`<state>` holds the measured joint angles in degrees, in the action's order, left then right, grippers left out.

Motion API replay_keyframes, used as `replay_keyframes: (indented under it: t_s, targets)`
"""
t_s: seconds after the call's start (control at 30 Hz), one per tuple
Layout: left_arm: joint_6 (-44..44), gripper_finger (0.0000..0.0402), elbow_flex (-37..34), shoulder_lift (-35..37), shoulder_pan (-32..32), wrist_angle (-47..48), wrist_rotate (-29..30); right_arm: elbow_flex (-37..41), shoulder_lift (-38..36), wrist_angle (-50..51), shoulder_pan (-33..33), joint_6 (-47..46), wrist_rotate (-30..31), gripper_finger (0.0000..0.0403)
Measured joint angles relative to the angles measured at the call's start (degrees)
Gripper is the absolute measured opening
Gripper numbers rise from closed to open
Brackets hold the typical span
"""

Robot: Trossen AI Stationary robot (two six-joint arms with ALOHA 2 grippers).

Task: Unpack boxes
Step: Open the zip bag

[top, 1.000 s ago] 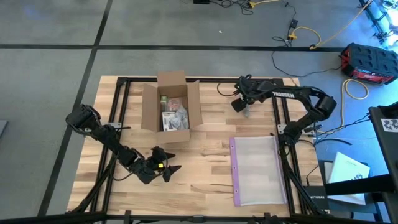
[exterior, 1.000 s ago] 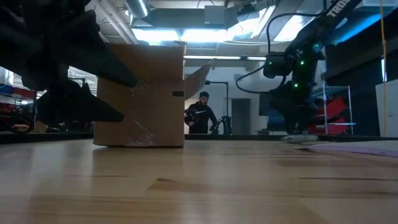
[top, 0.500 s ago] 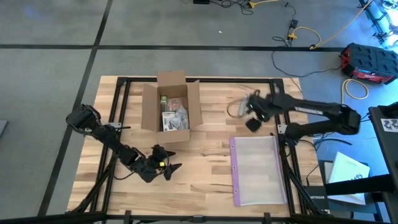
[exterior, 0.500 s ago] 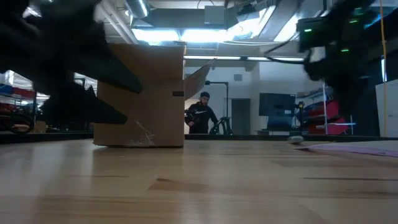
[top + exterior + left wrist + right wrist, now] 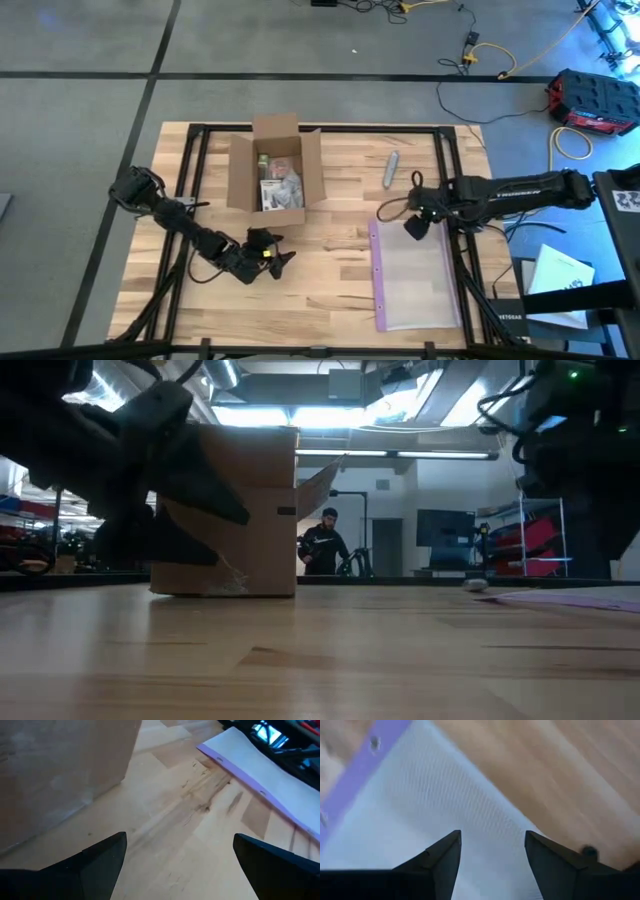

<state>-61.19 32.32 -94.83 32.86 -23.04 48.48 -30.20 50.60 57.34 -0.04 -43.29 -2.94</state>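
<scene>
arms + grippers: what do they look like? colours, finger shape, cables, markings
Both arms are black, jointed, with black cables looping off them. Left gripper has dark pointed fingers and a small yellow-green spot near the wrist. Right gripper has the same tapered black fingers. No lettering readable now.

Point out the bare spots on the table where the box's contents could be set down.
Bare wood lies between the box and the clear bag, short of the grey tool, and along the near edge past the left gripper. It is crowded by the bag's top corner, where the right gripper hovers.
</scene>
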Motion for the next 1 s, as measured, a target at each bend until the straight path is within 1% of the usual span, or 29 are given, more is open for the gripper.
replay_keyframes:
  t_s: [0.13, 0.2, 0.3, 0.37, 0.6, 0.77, 0.87, 0.93, 1.0]
  targets:
    - [3.32, 0.0353, 0.00, 0.00, 0.44, 0.11, -1.88, 0.00, 2.38, 0.66, 0.40, 8.19, 3.25, 0.0200]
    - [2.99, 0.0353, 0.00, 0.00, 0.52, -0.29, -2.13, 0.00, 4.20, 0.05, 0.40, 9.53, 2.31, 0.0200]
    - [1.23, 0.0353, 0.00, 0.09, 0.51, -1.14, -2.30, 0.00, 8.34, -0.28, 0.41, 7.38, 0.11, 0.0199]
    - [0.99, 0.0353, 0.00, 0.09, 0.78, -1.95, -2.34, 0.00, 11.50, -1.08, 0.49, 6.93, -0.30, 0.0199]
    - [3.00, 0.0353, 0.00, 0.00, 0.90, -1.21, -2.52, -0.25, 23.47, -7.15, 0.40, 9.29, -0.29, 0.0199]
    - [2.64, 0.0353, 0.00, 0.00, 0.90, 1.32, -2.82, -1.25, 30.11, -8.15, 0.36, 9.65, -1.29, 0.0197]
    - [2.69, 0.0353, 0.00, 0.02, 0.72, 3.93, -3.00, -1.74, 30.70, -8.15, 0.36, 9.58, -1.76, 0.0173]
    - [2.84, 0.0353, 0.00, 0.00, 0.37, 4.97, -3.15, -2.40, 30.70, -8.19, 0.41, 9.28, -2.15, 0.0138]
    - [3.07, 0.0353, 0.00, 0.00, -0.04, 4.61, -3.11, -3.66, 31.06, -8.88, 0.51, 9.14, -2.24, 0.0091]
